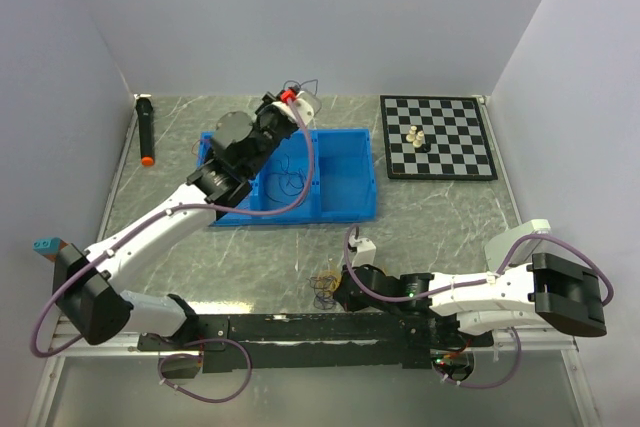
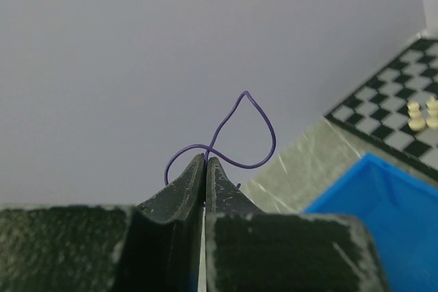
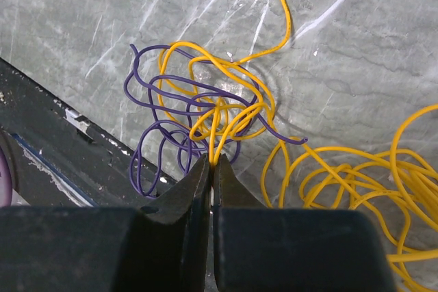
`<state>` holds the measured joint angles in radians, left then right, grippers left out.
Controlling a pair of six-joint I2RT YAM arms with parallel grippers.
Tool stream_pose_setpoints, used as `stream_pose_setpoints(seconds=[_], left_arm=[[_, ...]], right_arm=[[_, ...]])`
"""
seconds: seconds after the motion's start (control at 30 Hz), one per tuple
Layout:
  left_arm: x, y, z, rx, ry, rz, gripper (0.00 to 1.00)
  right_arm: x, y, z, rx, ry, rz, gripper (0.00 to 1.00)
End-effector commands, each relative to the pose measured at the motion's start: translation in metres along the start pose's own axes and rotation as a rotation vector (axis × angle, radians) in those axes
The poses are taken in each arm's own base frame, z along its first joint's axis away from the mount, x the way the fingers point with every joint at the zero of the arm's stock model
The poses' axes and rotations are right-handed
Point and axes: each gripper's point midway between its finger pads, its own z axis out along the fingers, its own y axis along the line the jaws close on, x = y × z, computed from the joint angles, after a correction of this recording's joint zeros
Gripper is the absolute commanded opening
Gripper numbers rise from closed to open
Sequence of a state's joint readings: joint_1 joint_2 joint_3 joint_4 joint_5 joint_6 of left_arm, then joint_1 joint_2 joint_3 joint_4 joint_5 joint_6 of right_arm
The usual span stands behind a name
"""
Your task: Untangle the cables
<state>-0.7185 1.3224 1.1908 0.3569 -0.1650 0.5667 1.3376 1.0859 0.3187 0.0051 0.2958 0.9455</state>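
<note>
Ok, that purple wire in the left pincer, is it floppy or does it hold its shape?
Probably springy rather than limp: the purple wire stands up in a loop above the left pincer unsupported. Likely very light, being so thin. Its crossed loop could snag.

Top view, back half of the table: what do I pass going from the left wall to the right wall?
Black stick with an orange tip → blue bin → chessboard with a few pieces on it.
</note>
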Motion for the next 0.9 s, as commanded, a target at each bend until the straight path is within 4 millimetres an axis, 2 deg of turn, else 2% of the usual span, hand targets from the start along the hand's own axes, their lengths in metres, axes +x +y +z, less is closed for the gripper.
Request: stream_pose_setpoints(seconds=[0.0,0.13,0.4,0.43,0.53,0.57,0.6,0.63,0.73,0.8,0.87], left_arm=[[0.034,-0.009,0.000,-0.007,0.180,-0.135,0.08],[0.080,-0.030,-0.008,0.023,0.337,-0.118,0.06],[0.134,-0.058,-0.018,0.098,0.486,-0.065,0.15],[0.146,-0.063,-0.022,0.118,0.535,-0.063,0.17],[0.162,-0.065,-0.023,0.121,0.602,-0.085,0.22],[0.164,-0.062,-0.021,0.118,0.609,-0.088,0.27],[0.166,-0.061,-0.021,0.118,0.617,-0.093,0.40],[0.166,-0.060,-0.020,0.126,0.623,-0.095,0.45],[0.157,-0.051,-0.020,0.127,0.616,-0.102,0.50],[0.140,-0.043,-0.021,0.125,0.576,-0.107,0.53],[0.121,-0.046,-0.027,0.200,0.533,-0.115,0.59]], right_arm=[[-0.007,0.005,-0.002,-0.023,-0.036,0.020,0.00],[-0.007,0.005,-0.003,-0.027,-0.043,0.027,0.00],[-0.007,0.006,-0.003,-0.030,-0.041,0.029,0.00],[-0.008,0.006,-0.003,-0.029,-0.042,0.029,0.00],[-0.008,0.007,-0.004,-0.028,-0.041,0.028,0.00],[-0.009,0.007,-0.004,-0.031,-0.045,0.031,0.00],[-0.009,0.008,-0.005,-0.033,-0.045,0.032,0.00],[-0.009,0.007,-0.005,-0.030,-0.044,0.031,0.00],[-0.010,0.007,-0.006,-0.030,-0.044,0.031,0.00],[-0.010,0.008,-0.007,-0.035,-0.046,0.034,0.00],[-0.010,0.008,-0.007,-0.039,-0.046,0.034,0.00]])
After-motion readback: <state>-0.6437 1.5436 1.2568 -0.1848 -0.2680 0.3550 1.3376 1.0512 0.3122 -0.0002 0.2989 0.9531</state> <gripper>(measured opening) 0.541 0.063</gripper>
